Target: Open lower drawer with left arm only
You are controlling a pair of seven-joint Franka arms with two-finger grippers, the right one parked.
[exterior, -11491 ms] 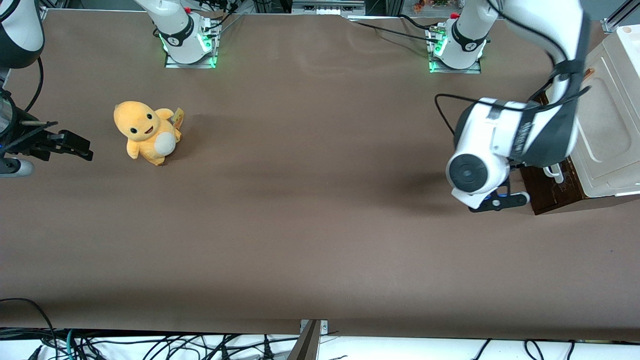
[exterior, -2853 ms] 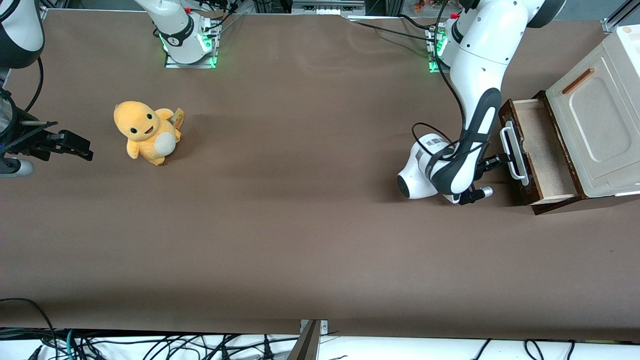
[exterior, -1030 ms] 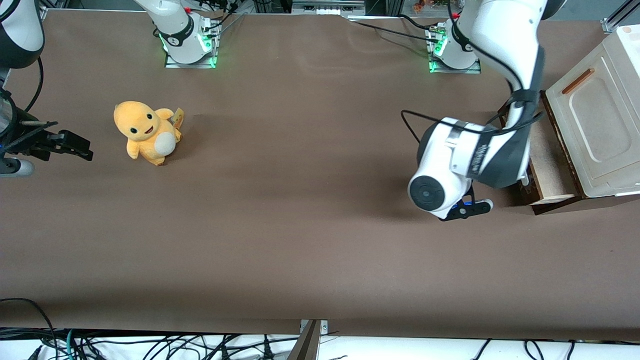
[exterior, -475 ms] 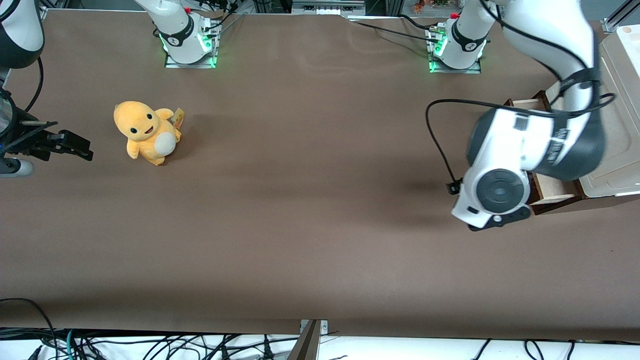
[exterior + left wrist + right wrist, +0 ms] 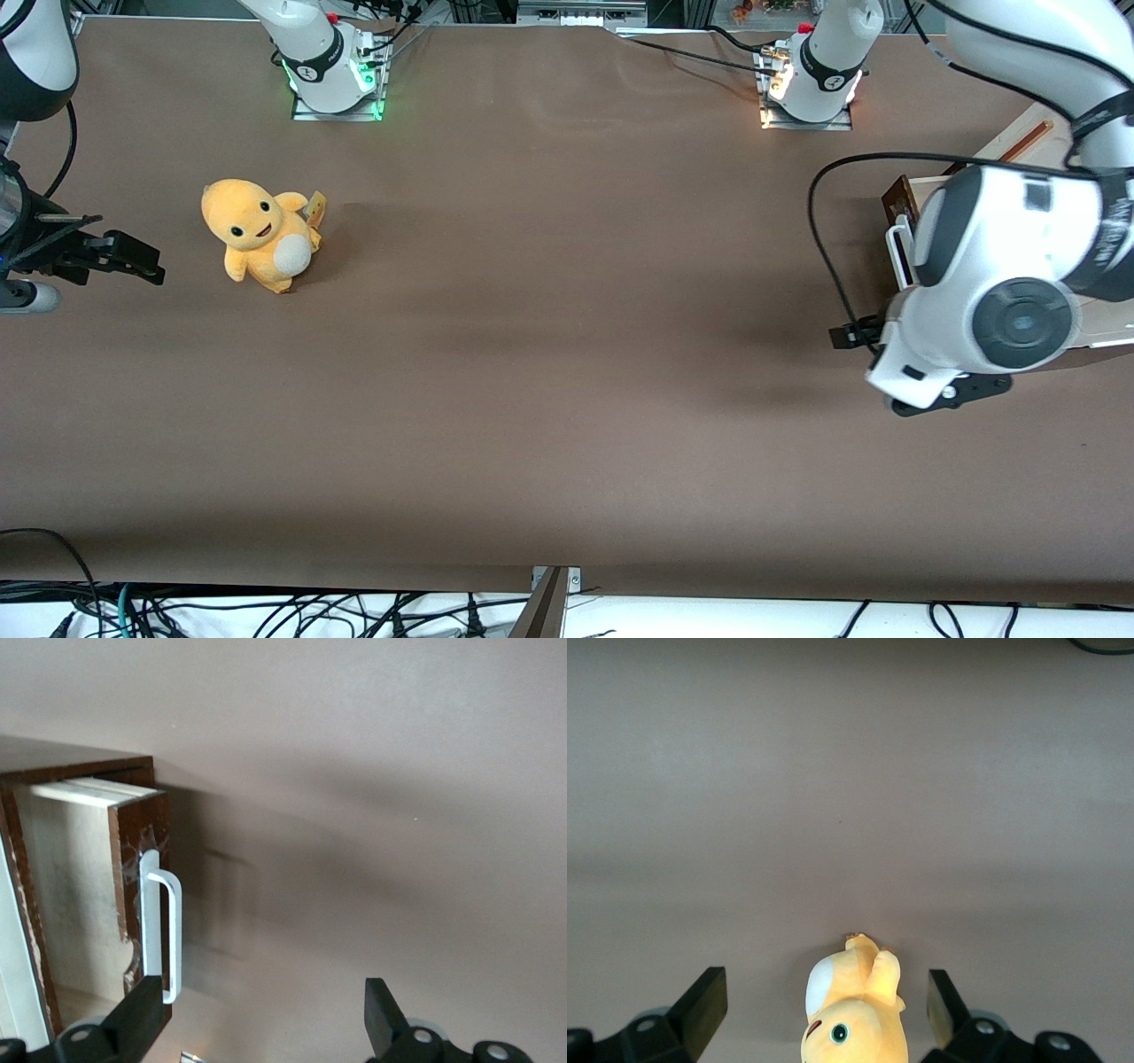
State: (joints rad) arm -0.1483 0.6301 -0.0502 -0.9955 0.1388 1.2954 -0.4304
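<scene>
At right edge of front view: lower drawer (image 5: 80, 895) pulled out, beige inside exposed | left arm (image 5: 1001, 292) above it | gripper (image 5: 257, 1028) fingers (image 5: 383, 1019) spread, holding nothing, clear of white handle (image 5: 164, 935) | opening looks done

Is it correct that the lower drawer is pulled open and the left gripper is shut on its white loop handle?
Not quite. The lower drawer is pulled open, but the left gripper is open and holds nothing: it is apart from the white loop handle, above the table in front of the drawer. The left wrist view shows this.
</scene>
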